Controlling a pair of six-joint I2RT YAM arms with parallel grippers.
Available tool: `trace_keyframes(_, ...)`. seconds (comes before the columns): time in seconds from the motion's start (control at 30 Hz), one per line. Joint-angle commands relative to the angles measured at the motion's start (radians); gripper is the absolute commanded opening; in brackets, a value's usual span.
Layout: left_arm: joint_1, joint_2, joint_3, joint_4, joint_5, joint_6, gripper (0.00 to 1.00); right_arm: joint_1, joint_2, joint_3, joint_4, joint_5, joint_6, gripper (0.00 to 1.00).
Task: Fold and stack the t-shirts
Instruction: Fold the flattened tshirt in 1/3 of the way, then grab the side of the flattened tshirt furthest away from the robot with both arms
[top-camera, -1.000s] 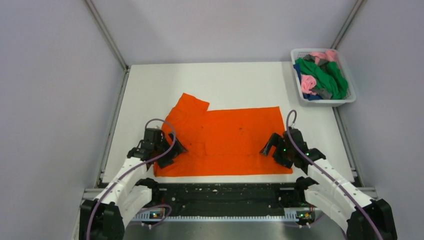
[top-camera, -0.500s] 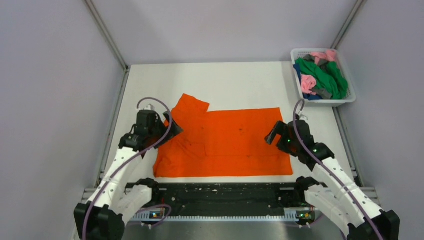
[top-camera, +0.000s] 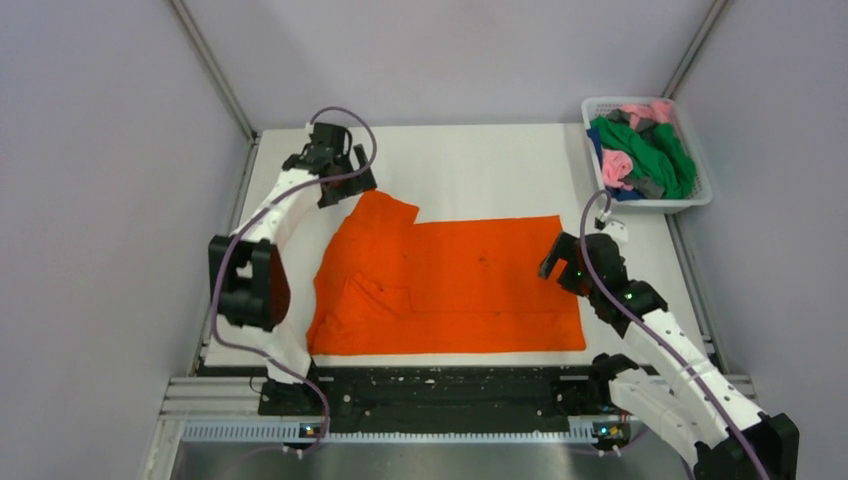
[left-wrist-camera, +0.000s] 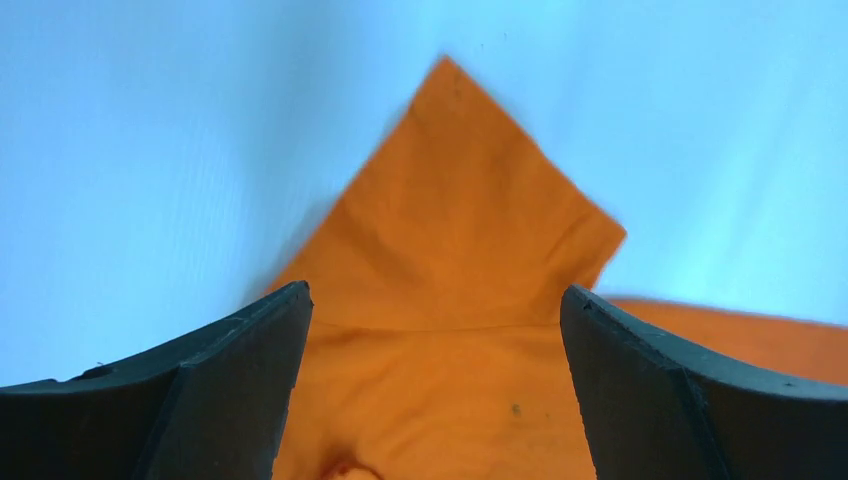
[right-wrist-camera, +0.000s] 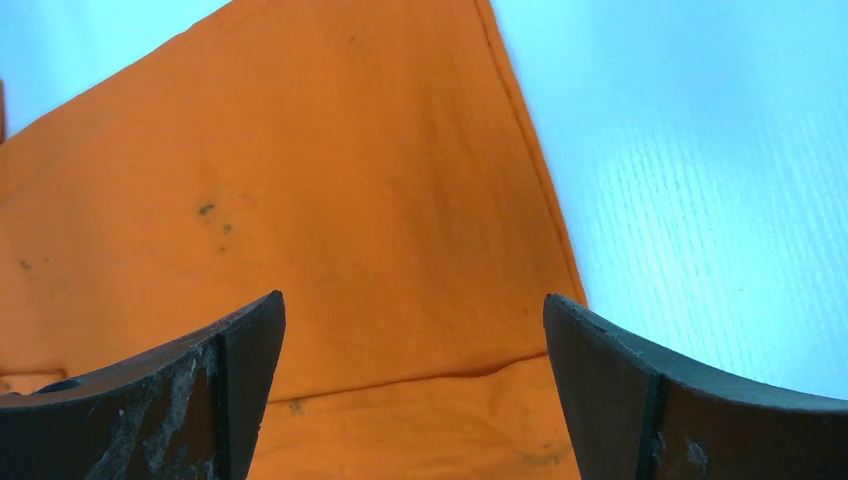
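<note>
Orange t-shirt (top-camera: 450, 285) lies flat on the table (top-camera: 480, 160), long axis running 9 to 3 o'clock.
I note its sleeve (top-camera: 385, 208) juts toward 12, just at 5 o'clock of my left gripper (top-camera: 348, 183), the nearer one. My right gripper (top-camera: 560, 262) hovers over the 3 o'clock edge. Both stand parted and empty.

A plain bright orange t-shirt (top-camera: 450, 285), with no print and only a few tiny dark specks, lies on a white bench (top-camera: 480, 165). A white mesh basket (top-camera: 655, 207) holds a jumble of single-colour cloth: green t-shirts (top-camera: 655, 150), pink t-shirts (top-camera: 612, 168), a grey t-shirt (top-camera: 650, 187) and a dark blue t-shirt (top-camera: 597, 145). The left arm (top-camera: 285, 200) and right arm (top-camera: 680, 350) are white with black joints, and each carries a purple cable (top-camera: 225, 270). The jaws are matt black, the right pair scuffed pale grey. The walls (top-camera: 110, 200) are pale lilac-grey. In the wrist views the bench looks light blue.
</note>
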Motion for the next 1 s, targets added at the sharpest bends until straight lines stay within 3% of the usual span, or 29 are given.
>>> trace_keyframes(0.0,-0.001,0.252,0.327,-0.141,-0.094,0.107,0.99,0.011,0.021,0.019,0.052,0.077,-0.027,0.99)
trace_keyframes(0.17,-0.001,0.502,0.640,-0.240,-0.080,0.149,0.92,0.011,0.053,-0.002,0.092,0.042,-0.048,0.99)
trace_keyframes(0.3,-0.002,0.557,0.646,-0.156,-0.054,0.204,0.89,0.011,0.073,-0.009,0.086,0.034,-0.064,0.99)
trace_keyframes(0.63,-0.004,0.673,0.678,-0.201,-0.047,0.234,0.73,0.011,0.076,-0.045,0.105,0.024,-0.055,0.99)
trace_keyframes(0.77,-0.005,0.693,0.675,-0.220,-0.040,0.231,0.62,0.010,0.075,-0.050,0.102,0.030,-0.056,0.99)
trace_keyframes(0.97,-0.016,0.690,0.649,-0.230,0.000,0.253,0.58,0.011,0.093,-0.055,0.111,0.064,-0.090,0.99)
